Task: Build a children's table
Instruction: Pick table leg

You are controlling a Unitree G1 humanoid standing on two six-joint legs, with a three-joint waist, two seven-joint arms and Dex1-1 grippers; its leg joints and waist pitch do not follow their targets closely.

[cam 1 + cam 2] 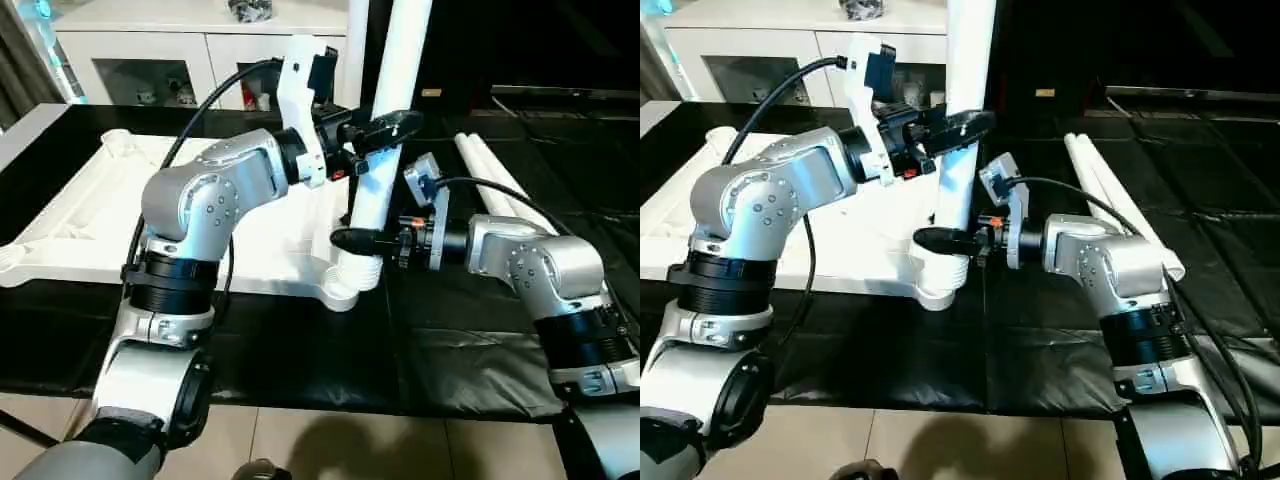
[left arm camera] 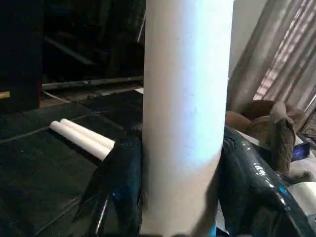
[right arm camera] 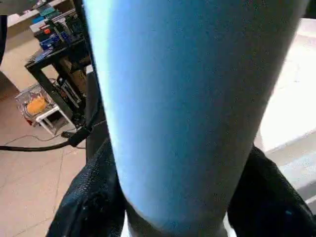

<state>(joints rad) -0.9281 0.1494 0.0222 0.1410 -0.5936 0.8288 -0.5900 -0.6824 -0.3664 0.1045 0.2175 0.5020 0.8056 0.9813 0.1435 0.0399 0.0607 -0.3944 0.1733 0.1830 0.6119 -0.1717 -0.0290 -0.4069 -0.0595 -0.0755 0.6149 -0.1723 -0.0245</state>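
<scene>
I see one white leg (image 1: 385,150) standing upright, its long axis vertical, with its lower end in the round corner socket (image 1: 352,278) of the tabletop (image 1: 90,215). The tabletop lies upside down on the black table (image 1: 480,340), and this socket is at its near corner on my right side. The leg leans very little, and its upper end leaves the picture at the top.

My left pincer (image 1: 385,130) holds the leg high up, one black finger on each side of it. My right pincer (image 1: 358,240) is around the same leg low down, just above the socket; its fingers (image 3: 94,197) are on both sides of the leg, and I cannot tell if they press it.

Two more legs (image 1: 490,165) lie flat on the table to my right, side by side, pointing away from me. Behind the table stands a white cabinet (image 1: 150,60) with glass doors.
</scene>
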